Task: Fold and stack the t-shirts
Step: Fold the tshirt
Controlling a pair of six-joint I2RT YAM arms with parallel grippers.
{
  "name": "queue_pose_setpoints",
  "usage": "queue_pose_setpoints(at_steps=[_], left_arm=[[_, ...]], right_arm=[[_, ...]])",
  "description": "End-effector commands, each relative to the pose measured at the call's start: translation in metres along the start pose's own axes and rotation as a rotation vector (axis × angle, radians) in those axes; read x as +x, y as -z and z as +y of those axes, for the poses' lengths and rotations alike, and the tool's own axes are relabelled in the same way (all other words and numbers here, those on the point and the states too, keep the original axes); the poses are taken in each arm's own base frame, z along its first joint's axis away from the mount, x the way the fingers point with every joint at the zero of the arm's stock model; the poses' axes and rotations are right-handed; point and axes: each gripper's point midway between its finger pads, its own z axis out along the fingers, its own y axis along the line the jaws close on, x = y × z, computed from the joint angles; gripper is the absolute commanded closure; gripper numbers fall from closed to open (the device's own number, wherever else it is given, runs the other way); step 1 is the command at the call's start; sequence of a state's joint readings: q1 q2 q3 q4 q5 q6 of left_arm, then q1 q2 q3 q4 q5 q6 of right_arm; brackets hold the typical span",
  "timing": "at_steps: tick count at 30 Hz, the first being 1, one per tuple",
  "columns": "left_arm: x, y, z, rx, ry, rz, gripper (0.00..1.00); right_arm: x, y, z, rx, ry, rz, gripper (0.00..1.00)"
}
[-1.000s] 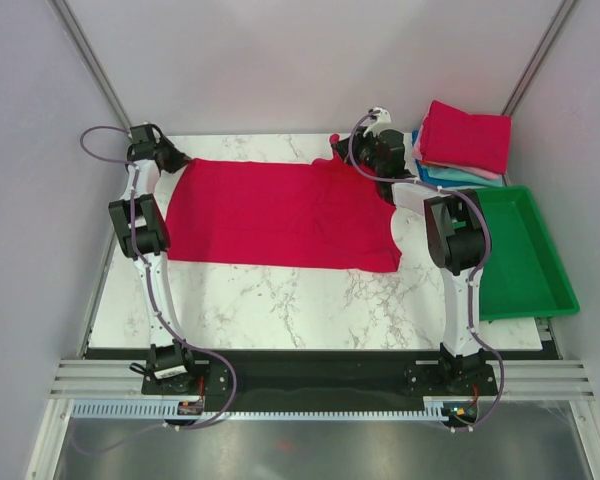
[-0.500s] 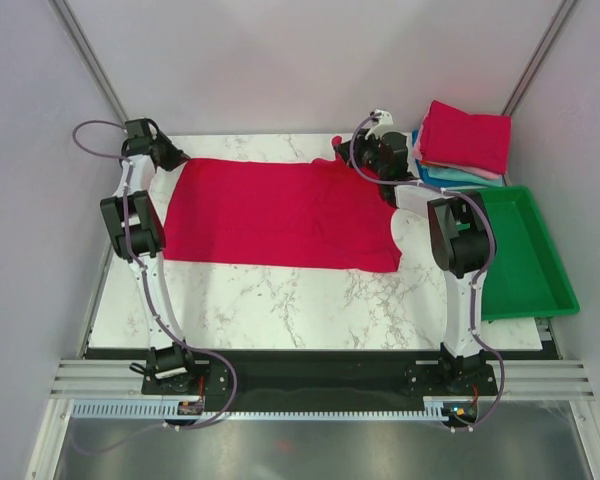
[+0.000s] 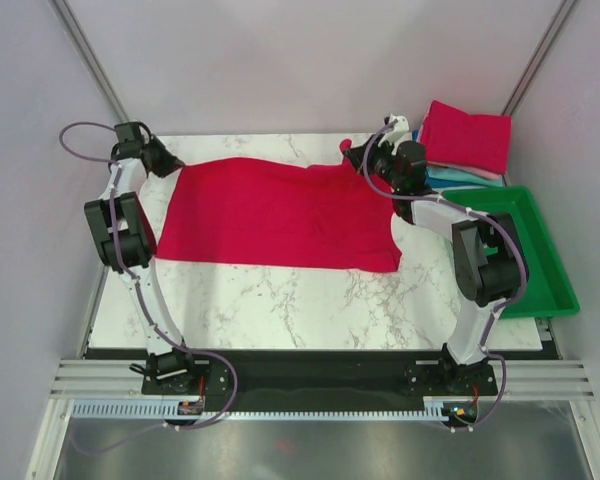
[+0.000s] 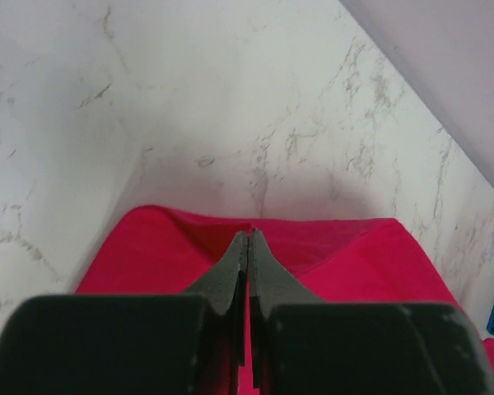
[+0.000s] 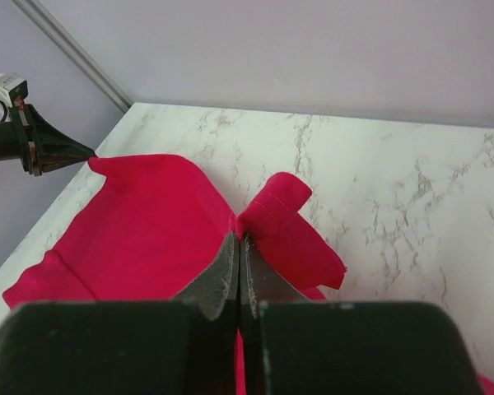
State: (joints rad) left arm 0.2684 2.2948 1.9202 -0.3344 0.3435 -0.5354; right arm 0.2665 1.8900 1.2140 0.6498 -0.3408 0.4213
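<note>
The crimson red short-sleeved cloth t-shirt (image 3: 280, 215) lay spread out across the far half of the white marble-patterned table (image 3: 280, 300), its long side running from left to right and its near edge flat on the surface. Its far edge was held at both ends. At the far left corner the left gripper (image 3: 172, 166) had its black fingers pressed together on a fold of the red cloth; in the left wrist view the shirt (image 4: 346, 255) rose in a small ridge up to the closed tips (image 4: 249, 236). At the far right corner the right gripper (image 3: 356, 160) was likewise pinched tight on the fabric. In the right wrist view the cloth (image 5: 148, 222) was gathered at the closed tips (image 5: 239, 240), and a hemmed flap of it curled upward just beside them. The left gripper (image 5: 87, 153) showed in that same view at the far corner of the shirt.

Just beyond the right gripper, at the table's far right corner, stood a stack of folded t-shirts (image 3: 467, 140), a crimson one on top with pink, teal and blue layers showing beneath. Next to that stack, along the table's right side, sat a green plastic rectangular tray (image 3: 532, 240), partly covered by the right arm.
</note>
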Motion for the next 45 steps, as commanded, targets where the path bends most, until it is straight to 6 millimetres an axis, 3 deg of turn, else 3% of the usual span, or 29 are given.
queue_pose_setpoints(at_steps=[1, 2, 4, 5, 8, 16, 27, 31, 32, 34, 36, 38, 39, 40, 43, 45], left_arm=[[-0.018, 0.033, -0.004, 0.033, -0.067, -0.062, 0.98], [-0.009, 0.036, 0.010, 0.015, -0.049, -0.043, 0.98], [-0.011, 0.048, 0.014, 0.019, -0.042, -0.065, 0.98], [-0.001, 0.050, 0.026, 0.006, -0.023, -0.047, 0.98], [0.007, 0.059, 0.035, -0.011, -0.034, -0.053, 0.98], [0.020, 0.066, 0.047, -0.037, -0.032, -0.038, 0.98], [0.033, 0.075, 0.049, -0.036, -0.010, -0.019, 0.98], [0.050, 0.081, 0.056, -0.054, 0.026, 0.019, 0.98], [0.052, 0.083, 0.057, -0.059, 0.030, 0.024, 0.98], [0.058, 0.089, 0.059, -0.071, 0.031, 0.032, 0.98], [0.063, 0.093, 0.063, -0.092, 0.041, 0.045, 0.98], [0.074, 0.099, 0.069, -0.125, 0.070, 0.083, 0.98], [0.078, 0.102, 0.070, -0.134, 0.080, 0.097, 0.92], [0.084, 0.110, 0.073, -0.160, 0.098, 0.109, 0.70], [0.092, 0.125, 0.075, -0.194, 0.117, 0.095, 0.40], [0.083, 0.144, 0.062, -0.180, 0.104, 0.059, 0.36]], right_arm=[[-0.016, 0.025, 0.016, -0.024, 0.034, -0.046, 1.00], [-0.013, 0.030, 0.017, -0.021, 0.029, -0.040, 1.00], [-0.005, 0.043, 0.017, -0.007, 0.023, -0.026, 1.00], [-0.003, 0.047, 0.016, 0.003, 0.024, -0.022, 1.00], [0.007, 0.058, 0.014, 0.028, 0.025, 0.010, 1.00], [0.024, 0.075, 0.001, 0.114, 0.026, 0.076, 1.00], [0.068, 0.103, -0.015, 0.206, -0.027, 0.200, 1.00], [0.066, 0.105, -0.016, 0.232, -0.039, 0.221, 1.00], [0.076, 0.109, -0.024, 0.277, -0.047, 0.272, 1.00], [0.075, 0.108, -0.029, 0.308, -0.042, 0.290, 1.00], [0.088, 0.116, -0.038, 0.359, -0.056, 0.346, 0.96], [0.096, 0.125, -0.045, 0.404, -0.082, 0.383, 0.80], [0.094, 0.130, -0.049, 0.438, -0.092, 0.376, 0.70], [0.094, 0.134, -0.053, 0.467, -0.098, 0.378, 0.47], [0.092, 0.146, -0.063, 0.539, -0.095, 0.391, 0.42], [0.090, 0.151, -0.064, 0.557, -0.092, 0.412, 0.41]])
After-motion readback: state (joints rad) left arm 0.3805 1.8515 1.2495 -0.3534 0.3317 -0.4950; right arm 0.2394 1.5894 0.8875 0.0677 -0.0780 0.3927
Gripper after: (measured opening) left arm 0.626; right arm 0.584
